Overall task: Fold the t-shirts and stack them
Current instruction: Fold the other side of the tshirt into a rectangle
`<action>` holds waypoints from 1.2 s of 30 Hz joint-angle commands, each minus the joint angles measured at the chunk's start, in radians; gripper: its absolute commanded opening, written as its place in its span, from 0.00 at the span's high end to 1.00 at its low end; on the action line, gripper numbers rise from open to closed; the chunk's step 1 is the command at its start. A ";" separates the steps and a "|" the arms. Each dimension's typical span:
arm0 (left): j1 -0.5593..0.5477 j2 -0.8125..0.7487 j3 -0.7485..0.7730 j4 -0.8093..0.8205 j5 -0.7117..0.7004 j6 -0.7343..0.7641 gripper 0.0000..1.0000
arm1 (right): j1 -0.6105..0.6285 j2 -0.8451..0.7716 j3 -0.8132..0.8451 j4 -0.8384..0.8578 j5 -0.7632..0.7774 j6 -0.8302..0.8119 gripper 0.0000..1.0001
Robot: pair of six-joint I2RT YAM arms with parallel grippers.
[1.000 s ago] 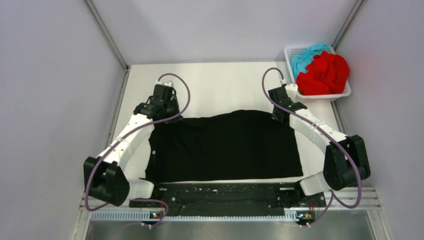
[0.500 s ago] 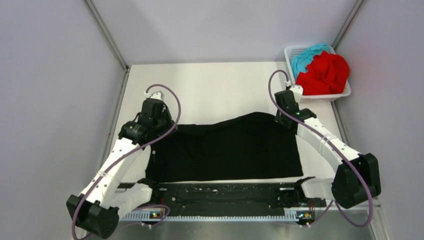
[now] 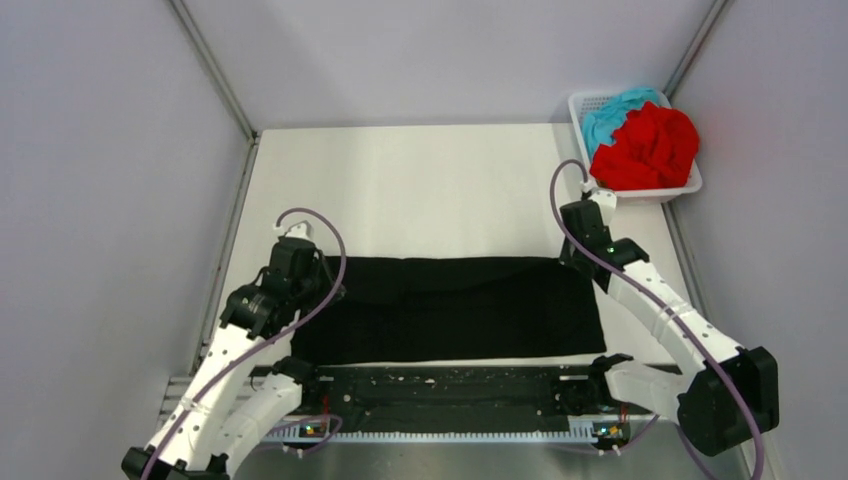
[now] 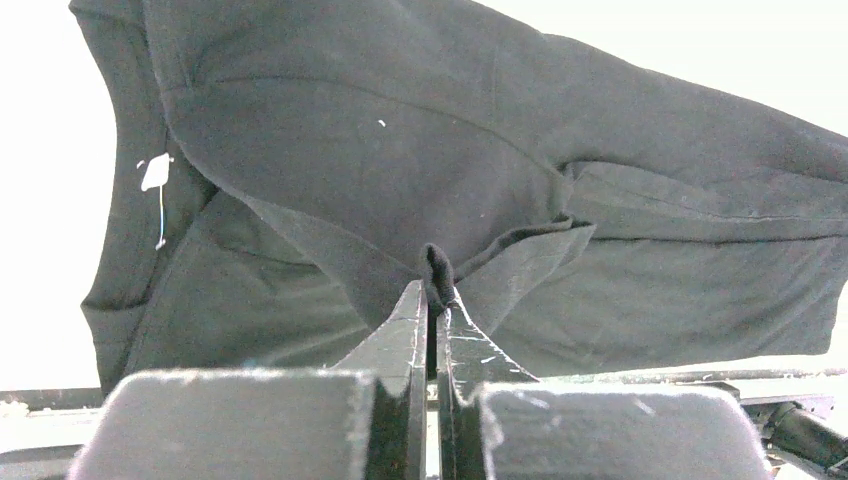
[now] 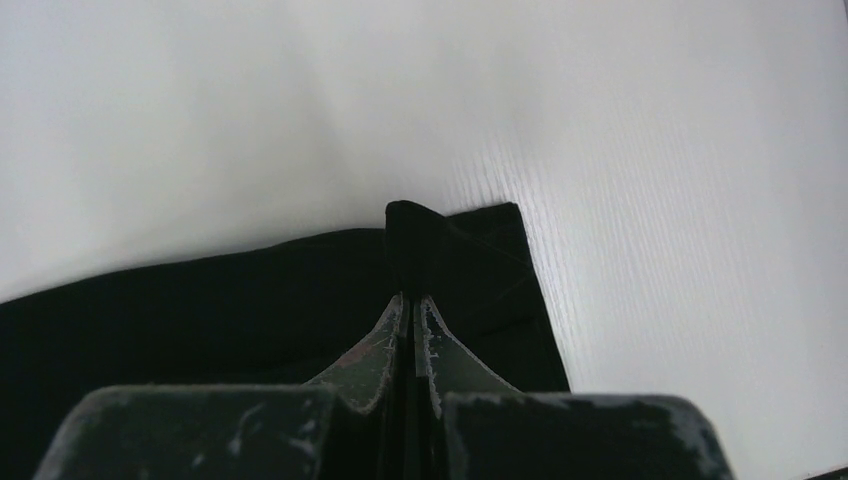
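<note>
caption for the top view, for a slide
Left and right jaws pinch the far edge of the black t-shirt mid-fold; red shirt and teal shirt sit in the basket.

Plain black shirt point(image 3: 450, 310), white table point(image 3: 440, 180).
Black shirt carries a small white tag point(image 4: 155, 172); red shirt point(image 3: 650, 145) and teal-blue shirt point(image 3: 608, 112), both solid, in white mesh basket point(image 3: 576, 108); arms point(image 3: 235, 345) white with black joints, purple cables point(image 3: 552, 190).

The black t-shirt point(image 3: 450, 310) lies spread wide and low on the white table point(image 3: 440, 190) near its front edge, its far part doubled over onto the near part, while the red t-shirt point(image 3: 648, 148) sits crumpled against the teal-blue t-shirt point(image 3: 608, 112) in the white basket point(image 3: 588, 101) at the far right corner.
</note>
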 commanded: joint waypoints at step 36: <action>-0.008 0.349 -0.247 0.493 0.298 -0.210 0.01 | 0.007 0.061 -0.142 0.249 -0.316 0.042 0.01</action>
